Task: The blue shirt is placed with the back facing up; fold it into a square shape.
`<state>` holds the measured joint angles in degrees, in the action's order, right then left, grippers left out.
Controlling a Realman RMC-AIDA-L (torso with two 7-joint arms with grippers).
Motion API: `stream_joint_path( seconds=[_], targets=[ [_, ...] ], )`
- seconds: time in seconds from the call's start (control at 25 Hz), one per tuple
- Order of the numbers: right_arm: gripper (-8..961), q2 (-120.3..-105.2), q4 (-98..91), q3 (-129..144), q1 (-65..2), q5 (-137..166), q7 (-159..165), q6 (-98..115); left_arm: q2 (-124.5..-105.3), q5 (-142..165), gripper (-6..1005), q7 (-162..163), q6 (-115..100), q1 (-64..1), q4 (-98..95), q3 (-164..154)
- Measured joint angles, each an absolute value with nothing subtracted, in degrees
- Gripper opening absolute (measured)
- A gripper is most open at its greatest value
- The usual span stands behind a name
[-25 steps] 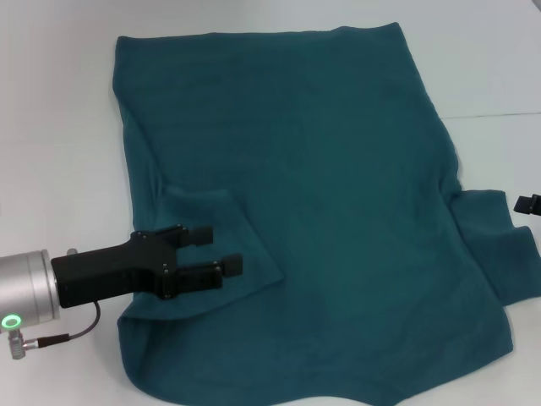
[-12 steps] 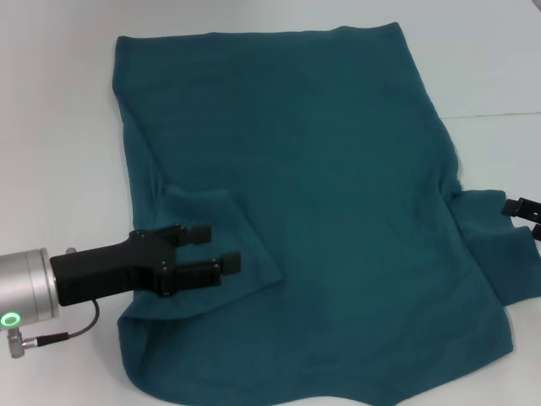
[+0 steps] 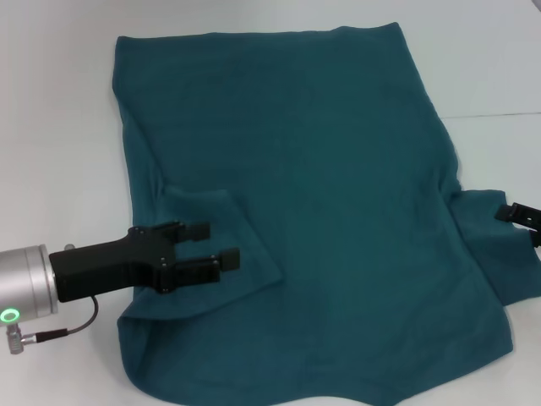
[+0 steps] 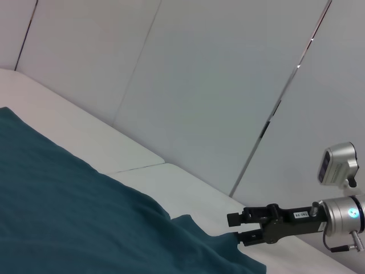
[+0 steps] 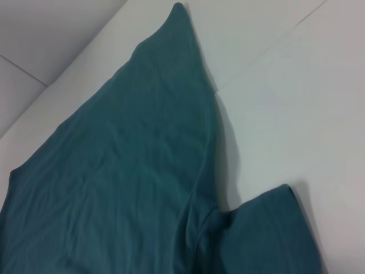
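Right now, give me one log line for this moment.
blue shirt: flat, back up, left sleeve folded in | left end effector: open above that sleeve | right end effector: open at right sleeve

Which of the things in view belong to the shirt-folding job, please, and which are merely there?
Job: the blue shirt; left gripper, open above the folded-in left sleeve; right gripper, open at the right sleeve.

Merely there: the white table; nothing else lies about.

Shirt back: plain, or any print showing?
Plain dark teal-blue shirt, no print showing; the head view shows it best.
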<state>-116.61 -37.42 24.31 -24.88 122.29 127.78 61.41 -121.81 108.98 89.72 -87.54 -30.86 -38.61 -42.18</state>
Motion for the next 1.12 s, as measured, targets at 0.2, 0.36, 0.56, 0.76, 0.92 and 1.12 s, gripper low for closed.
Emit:
stream_joint_path(
  seconds=[0.2,0.36,0.56,0.76,0.92,1.12],
  targets=[
    [880,-116.66,-37.27,24.33,-25.27,122.17,127.65,61.48,-121.81,108.82,879,89.83,-87.45,-30.85,-38.67,-42.18],
    [832,-116.72,-36.28,24.35,-25.82,122.14,127.63,60.99,-121.81,108.77,879,89.83,-87.37,-30.85,-38.68,-42.17],
    [772,-117.05,-35.49,24.02,-26.21,120.09,126.46,59.98,-121.81,108.75,878,89.82,-87.38,-30.84,-38.68,-41.10],
    [609,-117.13,-34.25,23.83,-25.68,116.44,123.88,59.93,-121.81,108.64,878,89.83,-87.64,-30.59,-38.67,-40.20],
    [357,-116.74,-32.55,23.75,-25.85,115.77,122.71,59.53,-121.81,108.66,879,89.83,-87.63,-30.63,-38.67,-39.97],
    [87,-117.05,-32.30,23.67,-25.91,114.66,121.57,58.96,-121.82,108.64,879,89.82,-87.42,-30.73,-38.68,-39.93]
  ],
)
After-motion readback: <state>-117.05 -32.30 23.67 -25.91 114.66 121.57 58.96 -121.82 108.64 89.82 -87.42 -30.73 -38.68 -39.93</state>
